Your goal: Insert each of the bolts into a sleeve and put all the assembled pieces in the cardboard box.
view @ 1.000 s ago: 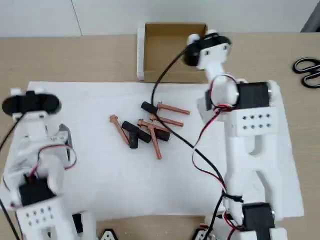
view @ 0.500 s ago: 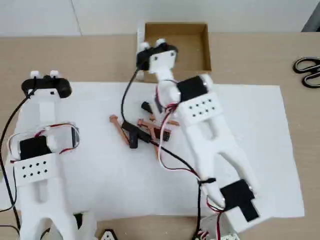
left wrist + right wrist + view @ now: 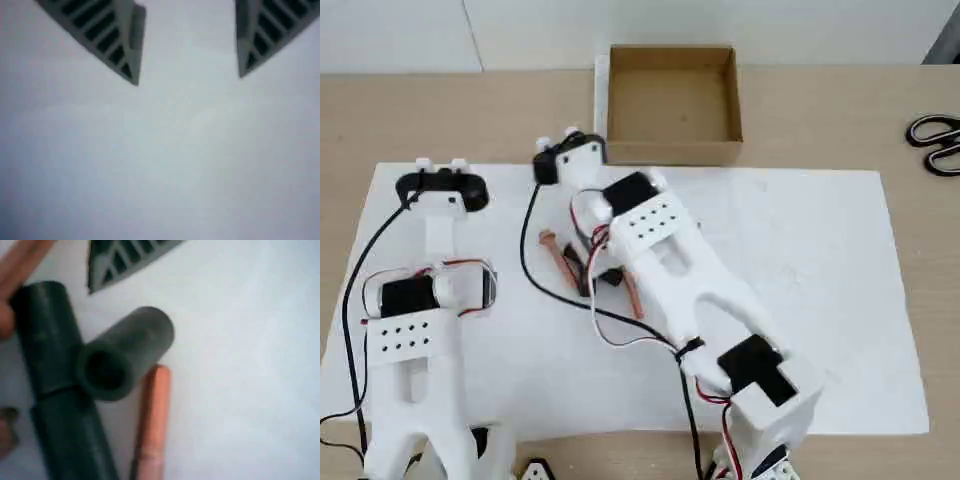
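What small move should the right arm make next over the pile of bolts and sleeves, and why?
Probably ease the right arm down to grasp the short sleeve: it sits directly under the wrist camera, lying against another sleeve and over a bolt, its bore empty.

The left gripper (image 3: pixel 189 79) has grey fingers (image 3: pixel 100 30) with a dark slatted lattice. The sheet (image 3: pixel 160 165) between and beyond them is plain white. The sleeve (image 3: pixel 125 360) is matt black and the bolt (image 3: pixel 152 420) copper-orange. The cardboard box (image 3: pixel 670 153) is brown, the table (image 3: pixel 470 120) pale tan and the scissors (image 3: pixel 935 141) black. The left arm (image 3: pixel 415 340) and right arm (image 3: pixel 690 280) are white with black motors and red wires.
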`<state>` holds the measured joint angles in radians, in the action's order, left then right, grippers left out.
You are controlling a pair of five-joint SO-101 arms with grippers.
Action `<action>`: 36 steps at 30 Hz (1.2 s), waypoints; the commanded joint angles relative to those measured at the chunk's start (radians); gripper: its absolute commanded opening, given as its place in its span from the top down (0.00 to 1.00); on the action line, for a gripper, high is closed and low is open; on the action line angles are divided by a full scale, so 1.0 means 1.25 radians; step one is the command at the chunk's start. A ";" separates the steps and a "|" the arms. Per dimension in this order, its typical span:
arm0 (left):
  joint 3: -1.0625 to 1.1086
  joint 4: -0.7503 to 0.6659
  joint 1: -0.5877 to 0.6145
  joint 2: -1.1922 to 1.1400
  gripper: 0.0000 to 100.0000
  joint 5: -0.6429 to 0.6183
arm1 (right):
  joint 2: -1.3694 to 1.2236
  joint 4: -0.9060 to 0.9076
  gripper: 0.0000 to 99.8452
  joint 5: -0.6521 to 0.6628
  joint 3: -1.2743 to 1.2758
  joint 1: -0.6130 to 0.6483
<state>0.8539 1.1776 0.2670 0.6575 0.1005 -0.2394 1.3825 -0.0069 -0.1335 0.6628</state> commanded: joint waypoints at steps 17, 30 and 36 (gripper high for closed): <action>0.060 -0.077 -0.002 0.005 0.88 0.000 | -0.058 -0.030 0.87 -0.133 -0.006 0.075; 0.062 -0.076 -0.002 0.005 0.88 0.000 | -0.062 -0.066 0.87 -0.172 -0.002 0.080; 0.062 -0.076 -0.004 0.004 0.88 0.000 | -0.078 -0.066 0.87 -0.173 -0.002 0.080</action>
<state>0.9337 1.0994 0.2670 0.6575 0.1005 -0.3299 1.3103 -0.2156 -0.1335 0.7610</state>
